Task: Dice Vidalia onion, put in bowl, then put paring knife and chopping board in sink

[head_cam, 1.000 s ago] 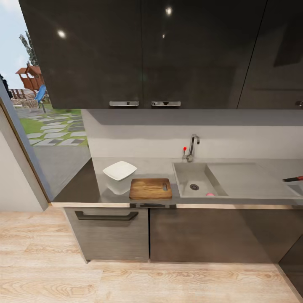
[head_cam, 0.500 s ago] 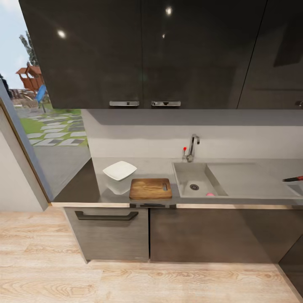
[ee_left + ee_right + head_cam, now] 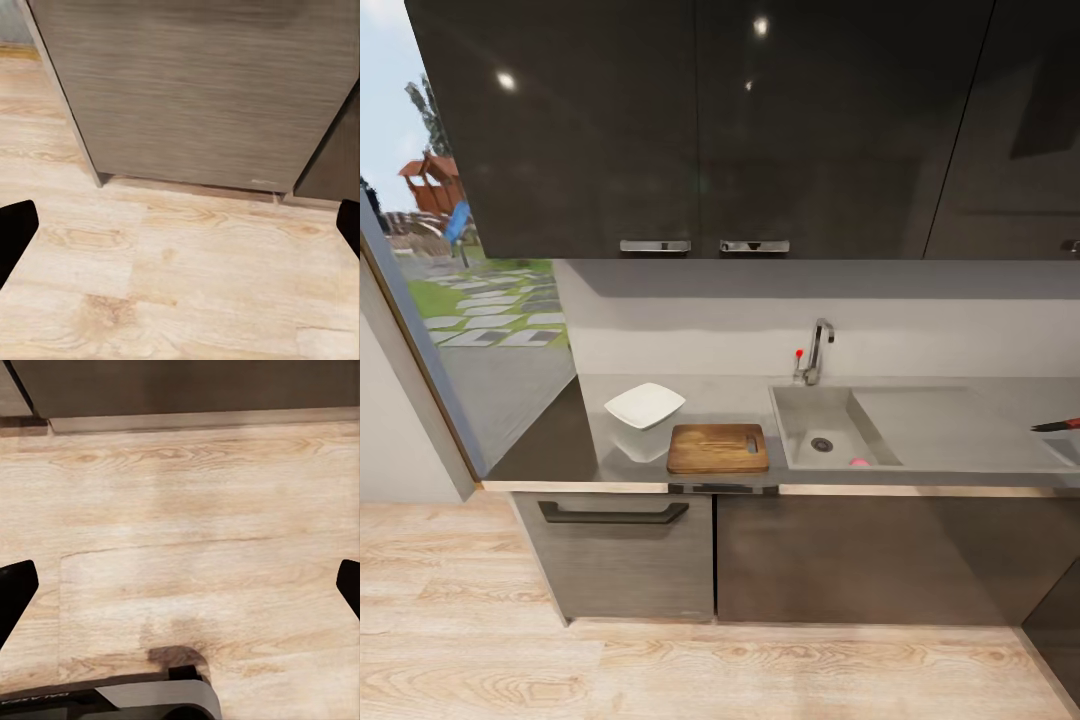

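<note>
Chopping board [image 3: 718, 448] sits at the counter's front edge, white bowl [image 3: 645, 406] at its 10 o'clock. Vidalia onion [image 3: 858, 462] lies in the sink [image 3: 793, 420]. Both grippers [image 3: 180, 225] [image 3: 180, 585] spread wide, empty, over bare floor [image 3: 187, 285].

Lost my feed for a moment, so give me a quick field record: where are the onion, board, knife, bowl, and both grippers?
onion: Vidalia onion in sink basin, near drain
board: chopping board on countertop, left of sink
bowl: bowl left of board
knife: paring knife at counter's far right
left gripper: open, over floor
right gripper: open, over floor
</note>
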Available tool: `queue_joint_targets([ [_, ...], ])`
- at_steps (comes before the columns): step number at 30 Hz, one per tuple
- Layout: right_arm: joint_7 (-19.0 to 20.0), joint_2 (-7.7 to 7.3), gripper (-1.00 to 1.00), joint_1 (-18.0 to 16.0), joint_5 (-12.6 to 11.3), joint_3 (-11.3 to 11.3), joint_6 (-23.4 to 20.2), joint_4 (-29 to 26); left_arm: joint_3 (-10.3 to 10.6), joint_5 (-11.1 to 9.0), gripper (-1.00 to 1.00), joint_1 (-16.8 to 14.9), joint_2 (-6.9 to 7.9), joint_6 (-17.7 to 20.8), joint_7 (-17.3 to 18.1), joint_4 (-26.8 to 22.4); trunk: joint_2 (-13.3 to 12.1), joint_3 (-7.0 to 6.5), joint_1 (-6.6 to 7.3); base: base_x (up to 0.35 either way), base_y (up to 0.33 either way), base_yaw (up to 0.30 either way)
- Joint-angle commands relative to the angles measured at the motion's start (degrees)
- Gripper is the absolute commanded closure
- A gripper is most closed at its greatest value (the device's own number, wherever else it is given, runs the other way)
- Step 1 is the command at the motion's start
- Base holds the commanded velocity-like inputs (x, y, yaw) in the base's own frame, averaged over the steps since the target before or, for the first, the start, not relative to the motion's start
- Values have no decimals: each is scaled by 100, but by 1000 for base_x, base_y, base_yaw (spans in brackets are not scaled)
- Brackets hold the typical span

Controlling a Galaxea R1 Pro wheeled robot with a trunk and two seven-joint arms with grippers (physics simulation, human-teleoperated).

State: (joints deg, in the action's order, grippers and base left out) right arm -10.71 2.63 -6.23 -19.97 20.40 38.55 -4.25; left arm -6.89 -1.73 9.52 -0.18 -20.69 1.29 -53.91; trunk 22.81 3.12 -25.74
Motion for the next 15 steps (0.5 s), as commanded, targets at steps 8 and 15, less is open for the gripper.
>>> queue_joint_targets([
  [8, -38, 1, -100, -3, -25, 51, 12, 3, -12, -37, -100, 1100, 60, 577, 37, -1440, 11, 11, -4, 0, 0, 0],
  [15, -36, 1, -100, -6, -25, 49, 12, 3, -75, -45, -100, 1329, -33, -145, -10, -968, 11, 11, -4, 0, 0, 0],
])
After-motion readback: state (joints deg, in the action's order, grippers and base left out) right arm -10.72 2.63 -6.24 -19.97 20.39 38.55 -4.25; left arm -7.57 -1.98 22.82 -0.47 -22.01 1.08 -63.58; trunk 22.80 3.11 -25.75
